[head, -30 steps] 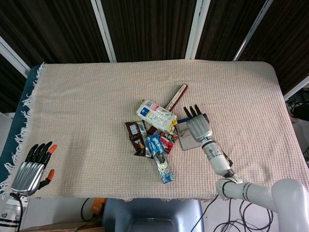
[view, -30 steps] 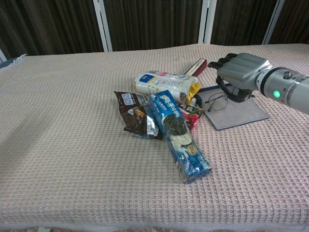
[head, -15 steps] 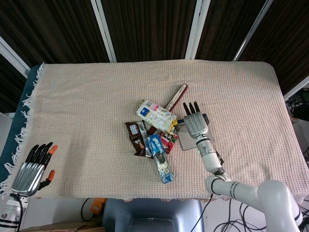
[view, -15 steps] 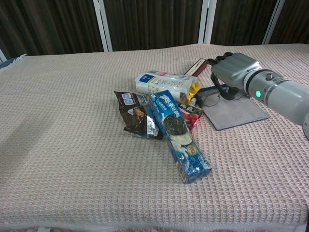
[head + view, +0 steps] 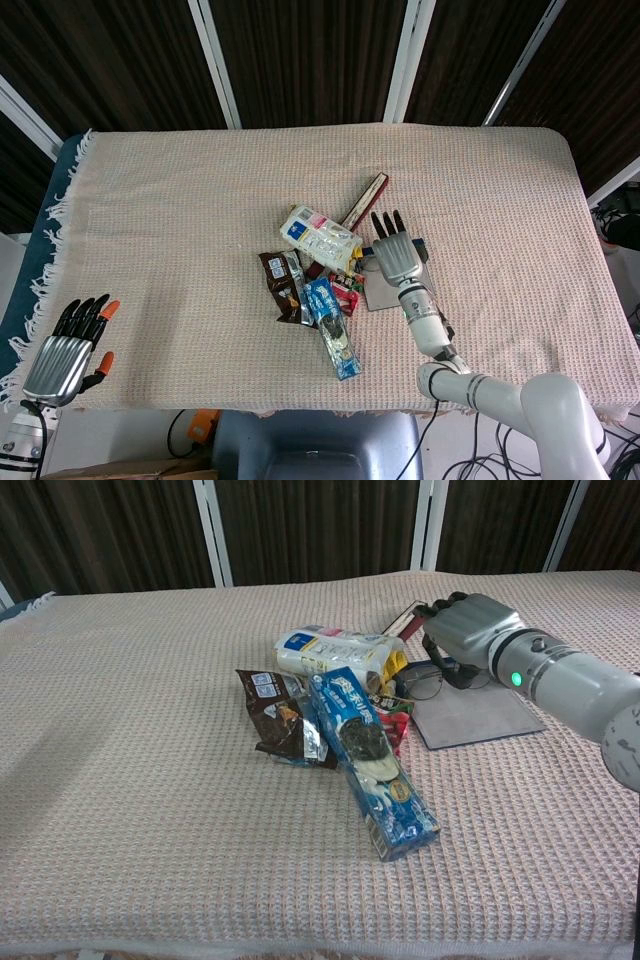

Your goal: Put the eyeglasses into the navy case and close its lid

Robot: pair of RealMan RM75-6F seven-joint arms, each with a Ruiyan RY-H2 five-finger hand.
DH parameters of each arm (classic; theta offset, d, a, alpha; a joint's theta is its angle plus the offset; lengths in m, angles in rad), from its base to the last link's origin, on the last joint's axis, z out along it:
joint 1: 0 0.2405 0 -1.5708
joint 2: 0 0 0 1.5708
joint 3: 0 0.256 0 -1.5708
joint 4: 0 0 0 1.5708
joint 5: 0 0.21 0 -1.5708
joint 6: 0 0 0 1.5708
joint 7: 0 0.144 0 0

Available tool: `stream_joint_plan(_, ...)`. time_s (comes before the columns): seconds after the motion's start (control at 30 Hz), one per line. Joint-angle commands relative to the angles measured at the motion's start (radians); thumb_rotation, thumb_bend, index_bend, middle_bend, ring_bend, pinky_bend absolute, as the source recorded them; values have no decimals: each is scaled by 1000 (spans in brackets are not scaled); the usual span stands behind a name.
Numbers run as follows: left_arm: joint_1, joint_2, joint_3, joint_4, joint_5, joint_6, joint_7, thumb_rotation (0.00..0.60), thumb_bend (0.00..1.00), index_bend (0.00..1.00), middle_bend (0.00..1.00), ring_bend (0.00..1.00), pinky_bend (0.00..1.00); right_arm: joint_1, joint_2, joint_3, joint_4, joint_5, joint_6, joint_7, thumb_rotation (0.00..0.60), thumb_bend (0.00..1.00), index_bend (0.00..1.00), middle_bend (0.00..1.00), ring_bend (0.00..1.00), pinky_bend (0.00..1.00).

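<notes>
The eyeglasses (image 5: 422, 680), thin dark wire frames, lie at the left edge of the open navy case's grey lining (image 5: 478, 714), right beside the snack pile. My right hand (image 5: 466, 630) hovers over their right side with fingers curled, and its thumb appears to pinch the frame. From the head view the right hand (image 5: 396, 256) covers the glasses; the grey lining (image 5: 383, 293) and a navy edge (image 5: 424, 246) show around it. My left hand (image 5: 72, 345) hangs off the table's near left corner, fingers apart, holding nothing.
A snack pile touches the case's left side: a white and yellow packet (image 5: 335, 651), a brown wrapper (image 5: 274, 720), a long blue cookie pack (image 5: 371, 758), a red packet (image 5: 392, 716). A dark red slim box (image 5: 365, 200) lies behind the case.
My right hand has moved left toward the snack pile. The eyeglasses and the open case have slid left with it. The left hand has not moved.
</notes>
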Motion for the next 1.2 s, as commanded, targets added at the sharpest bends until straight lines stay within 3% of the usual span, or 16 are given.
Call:
stream_joint_plan(0.03, -1, 0, 0, 0, -1, -1, 1, 600, 423, 0, 0, 0, 31, -1, -4, 0, 8, -11, 2, 7, 600, 604, 604, 76, 0, 0)
stream_joint_plan(0.23, -1, 1, 1, -3, -2, -3, 2, 600, 423, 0, 0, 0, 34, -7, -3, 4, 21, -20, 5, 13, 600, 597, 526, 73, 0, 0)
stream_joint_plan(0.53, 0, 2, 2, -5, 0, -1, 4, 600, 424, 0, 0, 0, 35, -20, 12, 12, 13, -29, 10, 28, 600, 402, 485, 71, 0, 0)
stream_joint_plan(0.77, 3, 4, 2, -6, 2, 6, -1, 600, 422, 0, 0, 0, 36, -52, 71, 18, -66, -67, 51, 93, 600, 379, 473, 70, 0, 0)
stream_joint_plan(1.03, 6, 4, 3, -6, 7, 13, -3, 600, 422, 0, 0, 0, 36, -183, 256, -90, -330, -241, 174, 227, 600, 378, 441, 68, 0, 0)
stream_joint_plan(1.2, 6, 2, 3, -7, 7, 12, 4, 600, 422, 0, 0, 0, 36, -251, 332, -178, -404, -332, 206, 268, 600, 349, 446, 68, 0, 0)
